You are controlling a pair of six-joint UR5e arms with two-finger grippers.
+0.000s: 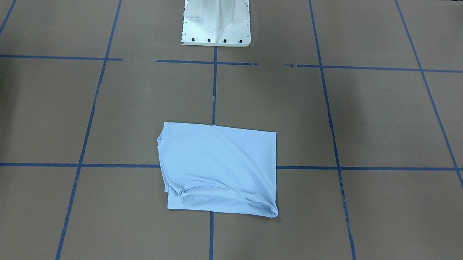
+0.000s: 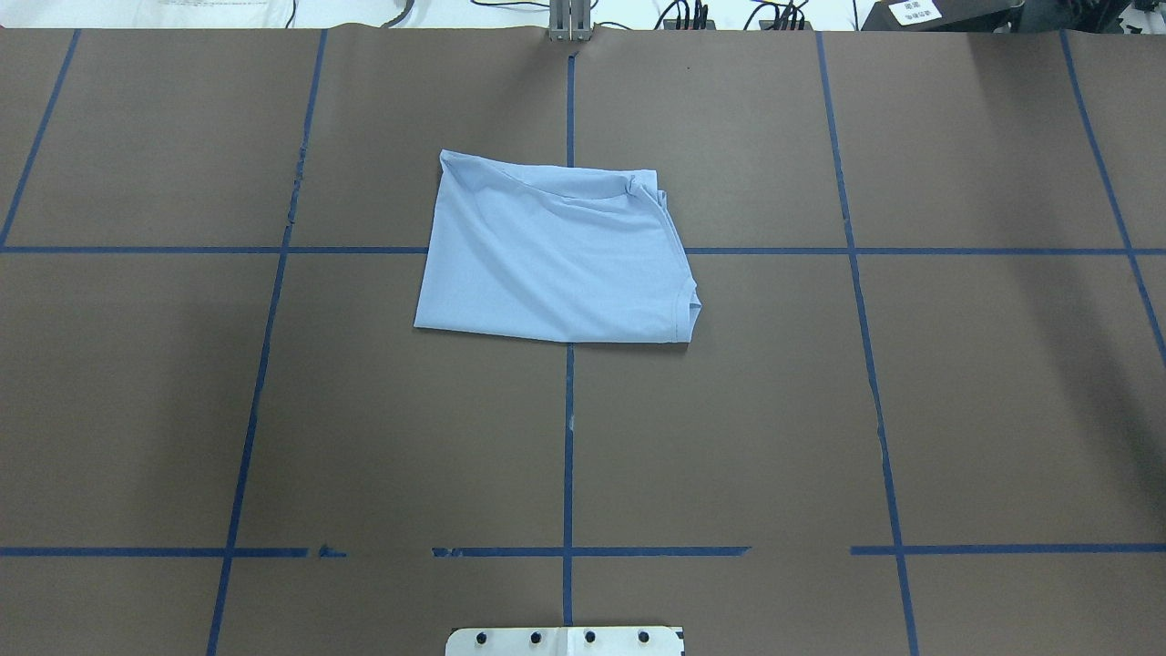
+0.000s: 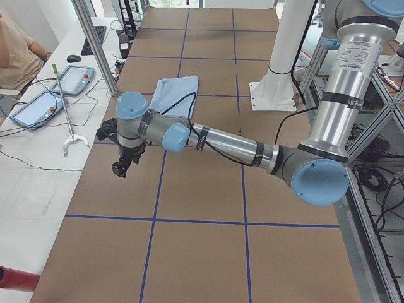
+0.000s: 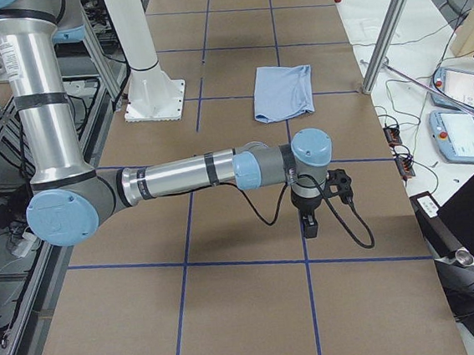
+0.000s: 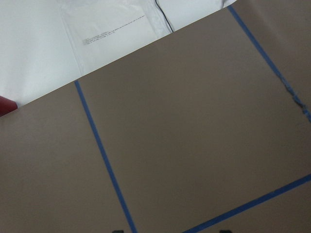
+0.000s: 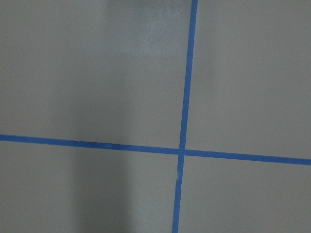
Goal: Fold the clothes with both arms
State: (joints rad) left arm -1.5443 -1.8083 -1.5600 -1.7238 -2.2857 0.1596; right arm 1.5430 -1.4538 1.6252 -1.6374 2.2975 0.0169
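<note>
My left arm [image 3: 227, 146] stretches low over the tabletop's [image 2: 774, 410] left end, my right arm [image 4: 178, 176] over its right end. My left gripper [image 3: 120, 169] and right gripper [image 4: 310, 225] point down; the left is part open, but I cannot tell if the right is open or closed. T-shirt [image 2: 556, 260] lies folded mid-tabletop, nearer the far edge.

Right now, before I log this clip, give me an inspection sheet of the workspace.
Surface: brown table, blue tape grid with gaps.
Job's things: T-shirt folded into a wrinkled rectangle.
Clutter: nothing seen.
Hands: left hand and right hand over bare table, away from T-shirt; left part open, right open or shut unclear.
Cables: black cable loops off right wrist.
Surroundings: pendants, a person at the side bench.
</note>
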